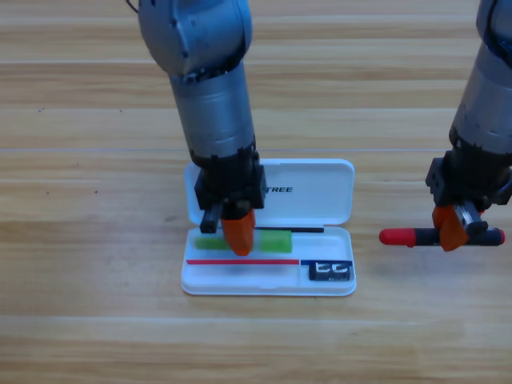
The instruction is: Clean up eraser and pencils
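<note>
The light-green pencil [274, 239] is held lengthwise above the upper part of the open white case's tray [264, 286]. My left gripper [238, 233] holds it by its middle and hides that part. The eraser [330, 272], dark with white marks, lies in the tray's lower right corner. The black pencil with a red end [400, 237] lies level just right of the case. My right gripper [452, 230] is shut on it near its right half, one orange jaw crossing in front of the barrel.
The case's lid [320, 192] lies open flat behind the tray. The left arm's grey body rises over the lid's left part toward the top edge. The right arm comes down along the right edge.
</note>
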{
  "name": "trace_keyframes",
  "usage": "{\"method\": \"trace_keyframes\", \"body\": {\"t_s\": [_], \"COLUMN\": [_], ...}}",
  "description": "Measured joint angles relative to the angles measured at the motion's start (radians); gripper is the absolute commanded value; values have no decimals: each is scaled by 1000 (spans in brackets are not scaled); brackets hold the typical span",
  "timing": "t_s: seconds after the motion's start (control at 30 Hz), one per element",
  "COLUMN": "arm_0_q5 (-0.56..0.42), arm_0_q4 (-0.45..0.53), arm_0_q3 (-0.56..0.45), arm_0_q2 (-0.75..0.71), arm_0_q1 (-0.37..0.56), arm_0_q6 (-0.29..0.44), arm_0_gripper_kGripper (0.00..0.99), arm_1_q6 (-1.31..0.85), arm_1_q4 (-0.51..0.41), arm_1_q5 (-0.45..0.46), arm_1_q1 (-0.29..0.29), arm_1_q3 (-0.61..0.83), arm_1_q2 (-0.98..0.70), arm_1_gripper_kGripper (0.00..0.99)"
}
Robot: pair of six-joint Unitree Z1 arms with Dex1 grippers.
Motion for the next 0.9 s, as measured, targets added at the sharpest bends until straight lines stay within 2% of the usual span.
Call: {"method": "trace_keyframes", "body": {"t_s": [0.9], "arm_0_q5": [-8], "arm_0_q4": [0], "arm_0_q3": [1], "arm_0_q2": [17], "arm_0_q1": [-12], "arm_0_q6": [0], "arm_0_gripper_kGripper": [0], "arm_1_q6": [10], "arm_1_q4": [0], "arm_1_q5": [0], "arm_1_q1": [31], "arm_1_q3": [-7], "arm_1_q2": [-1], "arm_1_gripper_kGripper": [0]}}
